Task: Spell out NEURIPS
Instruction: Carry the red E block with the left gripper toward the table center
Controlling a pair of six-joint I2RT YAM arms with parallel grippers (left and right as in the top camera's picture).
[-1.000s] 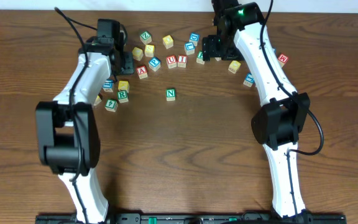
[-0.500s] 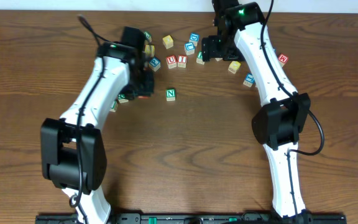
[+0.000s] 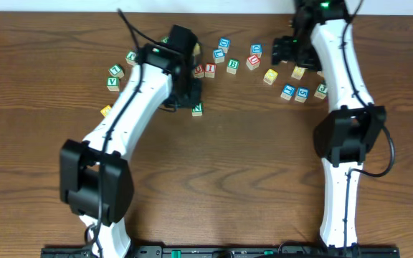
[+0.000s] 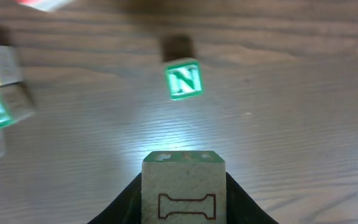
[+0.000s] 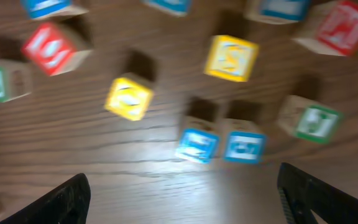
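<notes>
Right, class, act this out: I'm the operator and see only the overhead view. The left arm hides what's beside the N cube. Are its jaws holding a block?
Observer: Yes. In the left wrist view the left jaws are shut on a wooden cube; its near face shows an outlined I lying sideways.
Operator: Is it touching the N?
Observer: No. The green N cube sits apart, ahead of it, with bare table between.
Operator: And the right jaws?
Observer: The right wrist view shows them open, nothing between them, two blue cubes side by side ahead.
</notes>
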